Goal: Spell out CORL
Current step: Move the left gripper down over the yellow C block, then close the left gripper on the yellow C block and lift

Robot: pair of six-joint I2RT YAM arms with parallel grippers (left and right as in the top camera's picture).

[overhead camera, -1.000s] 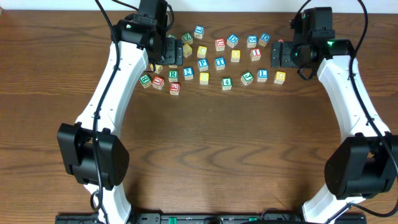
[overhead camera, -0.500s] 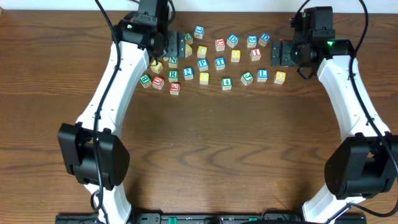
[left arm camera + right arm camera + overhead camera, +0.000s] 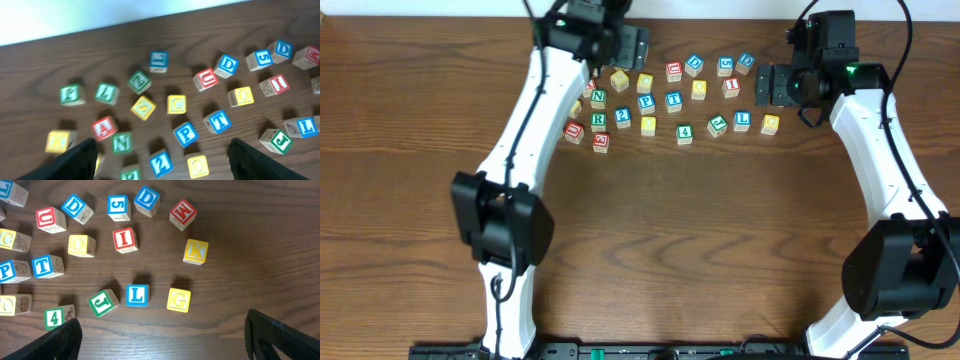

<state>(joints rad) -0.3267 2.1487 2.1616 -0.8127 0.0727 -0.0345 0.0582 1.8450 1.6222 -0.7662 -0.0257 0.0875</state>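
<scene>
The lettered cubes lie scattered at the far side of the table. A yellow C cube [image 3: 176, 104] [image 3: 645, 83] sits near the group's left. Two yellow O cubes show, one [image 3: 243, 95] [image 3: 81, 245] mid-group and one [image 3: 196, 165] nearer. The blue L cube [image 3: 136, 295] [image 3: 742, 120] lies in the front row at the right. A green-lettered cube [image 3: 598, 119] in the front row at the left looks like the R. My left gripper [image 3: 161, 146] [image 3: 630, 45] hovers open above the group's back left. My right gripper [image 3: 162, 322] [image 3: 765, 85] hangs open over the right end, holding nothing.
Other cubes crowd the same patch: a yellow S [image 3: 143, 107], blue P [image 3: 185, 133] and T [image 3: 218, 121], a green J [image 3: 103, 303], and yellow G [image 3: 178, 300] and K [image 3: 195, 251]. The table's far edge [image 3: 150, 22] runs just behind them.
My left arm has swung from the left end of the cubes toward the far edge and to the right. The right arm and the cubes have not moved.
</scene>
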